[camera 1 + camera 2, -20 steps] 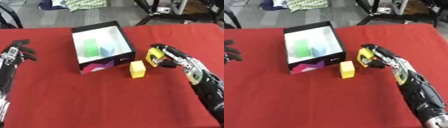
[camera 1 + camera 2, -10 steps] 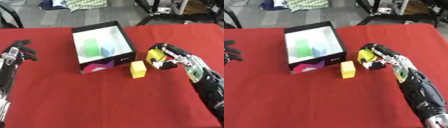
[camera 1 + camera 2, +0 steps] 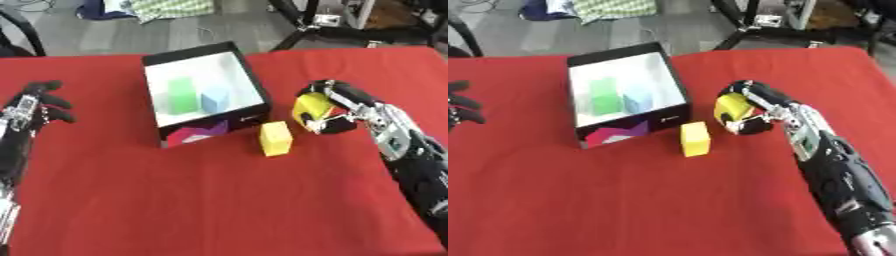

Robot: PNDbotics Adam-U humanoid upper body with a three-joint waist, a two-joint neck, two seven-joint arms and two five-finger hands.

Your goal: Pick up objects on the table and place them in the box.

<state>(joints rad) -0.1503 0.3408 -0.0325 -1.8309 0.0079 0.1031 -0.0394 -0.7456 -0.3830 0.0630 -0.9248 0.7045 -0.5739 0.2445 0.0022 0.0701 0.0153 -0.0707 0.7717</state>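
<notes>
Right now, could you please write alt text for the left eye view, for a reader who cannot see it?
The robot's right hand is curled round a yellow object on a red table, right of an open black box holding a green block and a blue block. A yellow block stands in front of the box. The left hand rests open at the left edge.

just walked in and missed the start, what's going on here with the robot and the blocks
The robot is clearing blocks off a red table into a black-sided box. Its right hand is curled around a yellow object to the right of the box. A yellow block lies loose on the cloth just in front of the box. A green block and a light blue block are already inside. The left hand rests open at the table's left edge.
</notes>
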